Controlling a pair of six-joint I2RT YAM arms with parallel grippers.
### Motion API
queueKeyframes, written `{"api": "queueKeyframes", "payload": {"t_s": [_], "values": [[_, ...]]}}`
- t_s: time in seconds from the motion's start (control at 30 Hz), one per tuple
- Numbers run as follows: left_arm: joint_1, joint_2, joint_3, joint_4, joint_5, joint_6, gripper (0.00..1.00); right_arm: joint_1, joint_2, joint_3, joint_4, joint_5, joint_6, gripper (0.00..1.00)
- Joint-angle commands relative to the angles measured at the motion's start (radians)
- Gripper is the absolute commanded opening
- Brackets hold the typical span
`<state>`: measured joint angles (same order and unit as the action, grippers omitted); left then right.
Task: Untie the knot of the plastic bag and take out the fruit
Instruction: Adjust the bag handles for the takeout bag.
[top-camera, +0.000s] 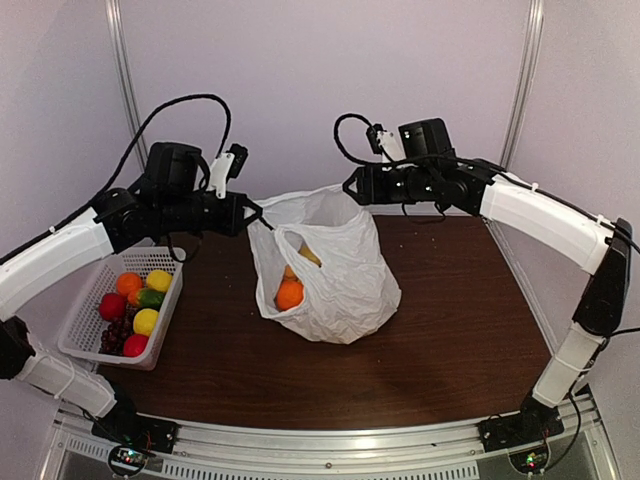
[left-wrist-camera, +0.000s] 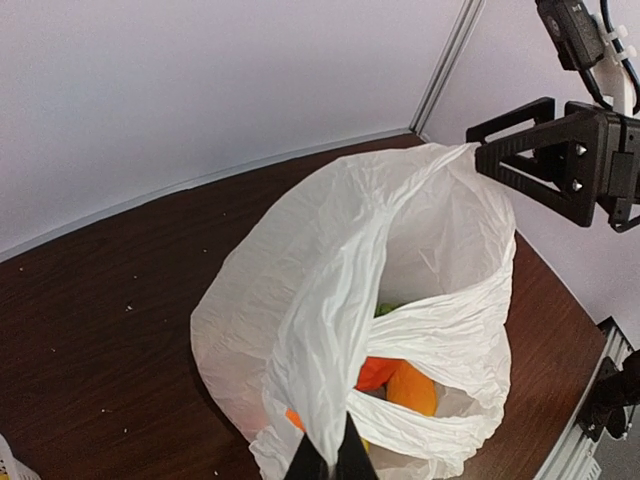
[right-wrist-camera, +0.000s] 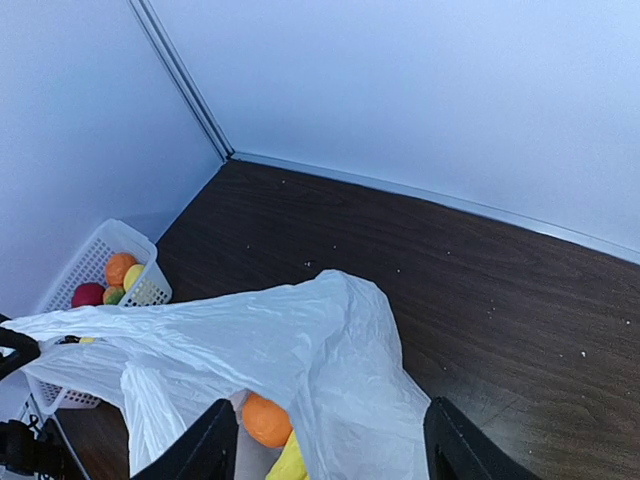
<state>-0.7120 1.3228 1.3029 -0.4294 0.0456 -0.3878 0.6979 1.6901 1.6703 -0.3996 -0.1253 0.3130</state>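
The thin translucent white plastic bag (top-camera: 330, 270) stands at the middle of the dark brown wooden table (top-camera: 450, 320), round orange fruit (top-camera: 289, 293) inside it. Left of it, at the table's edge, sits a white slatted plastic basket (top-camera: 85, 318).

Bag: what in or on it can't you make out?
- Fruit: top view, only an orange one and a yellow bit show; the bag hides the rest.
- Left gripper: left wrist view, fingertips partly hidden by the bag.
- Green sliver: left wrist view, mostly behind a fold; unidentifiable.
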Motion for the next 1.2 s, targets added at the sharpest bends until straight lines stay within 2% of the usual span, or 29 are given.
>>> {"api": "queueKeyframes", "payload": {"t_s": [0.0,0.13,0.27,0.57,0.77,1.0,1.17], "values": [[0.006,-0.04,-0.038,0.045,0.057,-0.051,0.0,0.039,-0.121,0.004,-0.085,0.076,0.035,0.66],[0.006,-0.071,-0.066,0.076,0.087,-0.076,0.0,0.128,-0.202,-0.039,-0.126,0.142,0.039,0.67],[0.006,-0.097,-0.092,0.104,0.115,-0.09,0.0,0.247,-0.222,-0.046,-0.195,0.244,0.041,0.64],[0.01,-0.107,-0.121,0.127,0.122,-0.092,0.0,0.446,-0.083,0.0,-0.168,0.291,0.095,0.52],[0.011,-0.111,-0.136,0.146,0.133,-0.112,0.0,0.474,0.056,0.082,-0.175,0.331,0.089,0.51],[0.011,-0.124,-0.145,0.153,0.133,-0.124,0.0,0.472,0.201,0.243,-0.284,0.425,0.032,0.54],[0.011,-0.13,-0.152,0.153,0.134,-0.13,0.0,0.457,0.269,0.294,-0.325,0.445,0.017,0.55]]}}
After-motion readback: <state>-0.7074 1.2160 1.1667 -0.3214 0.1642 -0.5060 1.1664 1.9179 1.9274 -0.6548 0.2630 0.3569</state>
